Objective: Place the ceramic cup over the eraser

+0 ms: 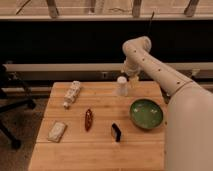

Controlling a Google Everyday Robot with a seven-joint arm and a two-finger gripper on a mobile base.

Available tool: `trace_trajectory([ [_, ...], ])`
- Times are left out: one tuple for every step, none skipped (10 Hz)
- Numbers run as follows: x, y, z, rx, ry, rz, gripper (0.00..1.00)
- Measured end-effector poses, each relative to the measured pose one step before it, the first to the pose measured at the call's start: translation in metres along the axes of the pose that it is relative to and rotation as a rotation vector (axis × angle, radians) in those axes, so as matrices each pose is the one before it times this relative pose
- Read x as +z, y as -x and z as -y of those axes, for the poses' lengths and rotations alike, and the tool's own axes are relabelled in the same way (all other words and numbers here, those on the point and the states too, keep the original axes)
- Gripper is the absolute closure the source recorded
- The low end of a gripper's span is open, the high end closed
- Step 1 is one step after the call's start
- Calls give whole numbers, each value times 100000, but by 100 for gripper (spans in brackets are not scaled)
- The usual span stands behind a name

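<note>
Wooden tabletop (pixel 100 155) carries six loose things, one of each. At the left front lies a pale block (pixel 57 131). Behind it and a little to the right, a white ridged piece (pixel 71 94) lies slantwise. Near the middle lies a slim dark-red object (pixel 88 119). Just right of it, nearer the front, is the black eraser (pixel 116 132), touching nothing else. The white cup (pixel 121 86) is at the far edge, narrower at the top and well apart from the eraser; its inside is hidden. The pincer (pixel 128 79) hangs just beside the cup's upper right, at the end of the white arm (pixel 150 62); whether it grips the cup I cannot tell. One green bowl (pixel 146 113) sits at the right, showing only glaze inside.
</note>
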Motion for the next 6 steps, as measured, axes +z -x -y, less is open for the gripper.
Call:
trace_trajectory([
  [500,406,902,-2331,532,2404,20],
  [320,102,369,-1354,420,579,20],
  [212,80,182,-832,372,453,20],
  [342,250,392,-1612,238,268,20],
  [547,223,156,-941,727,169,20],
  [303,155,168,-586,580,179,20],
])
